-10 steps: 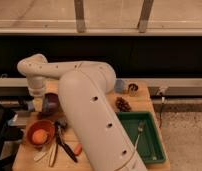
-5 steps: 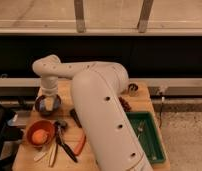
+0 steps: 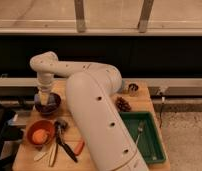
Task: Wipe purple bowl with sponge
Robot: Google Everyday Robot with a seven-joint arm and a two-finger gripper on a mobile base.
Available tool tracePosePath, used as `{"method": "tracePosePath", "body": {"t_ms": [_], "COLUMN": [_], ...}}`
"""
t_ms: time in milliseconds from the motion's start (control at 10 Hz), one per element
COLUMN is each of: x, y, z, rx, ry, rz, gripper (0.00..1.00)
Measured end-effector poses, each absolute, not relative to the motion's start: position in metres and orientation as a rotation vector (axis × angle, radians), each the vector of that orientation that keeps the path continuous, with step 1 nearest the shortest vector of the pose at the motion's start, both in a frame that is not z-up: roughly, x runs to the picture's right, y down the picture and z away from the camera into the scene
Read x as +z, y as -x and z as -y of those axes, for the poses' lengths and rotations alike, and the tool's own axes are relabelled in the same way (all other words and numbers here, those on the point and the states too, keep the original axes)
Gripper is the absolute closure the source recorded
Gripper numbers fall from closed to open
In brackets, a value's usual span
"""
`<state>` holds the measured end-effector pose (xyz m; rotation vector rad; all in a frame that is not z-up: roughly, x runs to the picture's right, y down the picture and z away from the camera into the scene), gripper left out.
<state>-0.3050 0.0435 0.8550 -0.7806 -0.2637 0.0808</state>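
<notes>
Hanging closed over the purple bowl (image 3: 53,108) near the desk's back-left corner, the pincer (image 3: 44,96) could shove it off.

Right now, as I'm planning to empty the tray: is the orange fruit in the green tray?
No, the orange fruit lies in the orange bowl; the gripper is down over the purple bowl.

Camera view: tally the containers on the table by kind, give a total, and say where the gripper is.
Bowls: 2 (purple bowl, orange bowl)
Trays: 1 (green tray)
Cups: 2 (blue cup, small dark-topped cup)
Total: 5
The gripper, shut, hangs at the purple bowl's opening, at the table's far left.
</notes>
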Motion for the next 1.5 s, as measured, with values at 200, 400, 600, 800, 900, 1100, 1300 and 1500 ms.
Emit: {"method": "tracePosePath", "body": {"t_ms": [200,400,600,800,900,1100,1300,1500], "x": [0.845,0.831,0.826,0.83,0.831,0.839,0.844,0.849], "y": [0.307,0.299,0.281,0.265,0.265,0.276,0.301,0.316], "z": [-0.05,-0.06,-0.07,-0.068,-0.062,-0.045,-0.029,-0.028], "rx": [0.093,0.106,0.143,0.186,0.188,0.18,0.151,0.122], "ry": [0.779,0.78,0.796,0.799,0.79,0.774,0.762,0.771], "rz": [0.324,0.366,0.376,0.394,0.404,0.416,0.438,0.453], "gripper": [1.0,1.0,1.0,1.0,1.0,1.0,1.0,1.0]}}
